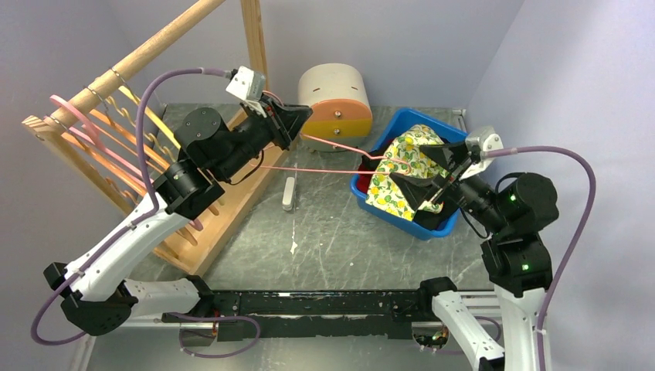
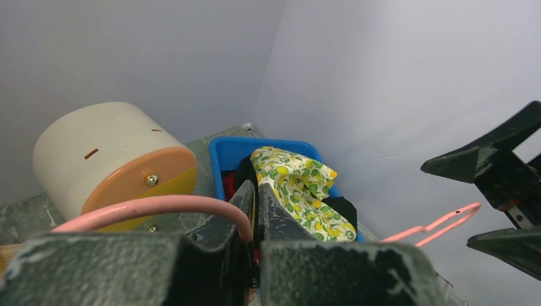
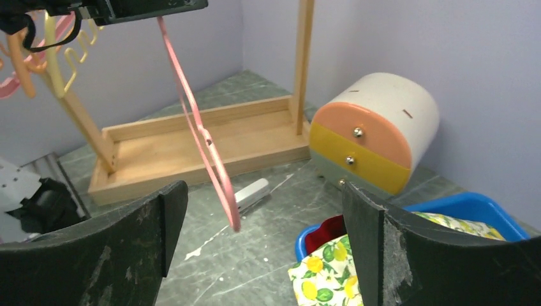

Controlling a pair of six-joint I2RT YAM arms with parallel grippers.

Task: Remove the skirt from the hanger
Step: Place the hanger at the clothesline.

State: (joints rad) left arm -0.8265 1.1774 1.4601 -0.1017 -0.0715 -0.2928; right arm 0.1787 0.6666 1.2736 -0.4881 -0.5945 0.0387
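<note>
1. The left hand (image 2: 256, 201) has its dark jaws pressed together on one end of the hanger (image 2: 159, 205), a smooth, thin pink rod with a rounded bend.
2. The hanger's far end reaches towards a glossy blue plastic bin (image 1: 405, 124).
3. The skirt (image 1: 403, 176), soft crumpled cloth printed with yellow lemons and green leaves, lies in the bin on darker fabric.
4. The right hand (image 1: 426, 171) hovers just above the skirt, its wedge-shaped fingers spread wide around the hanger's far end.
5. A rounded drawer unit (image 3: 376, 127) has a cream top and orange and yellow fronts with small metal knobs.
6. A plain wooden rack (image 3: 191, 140) stands on the grey marbled table (image 1: 332, 247).
</note>
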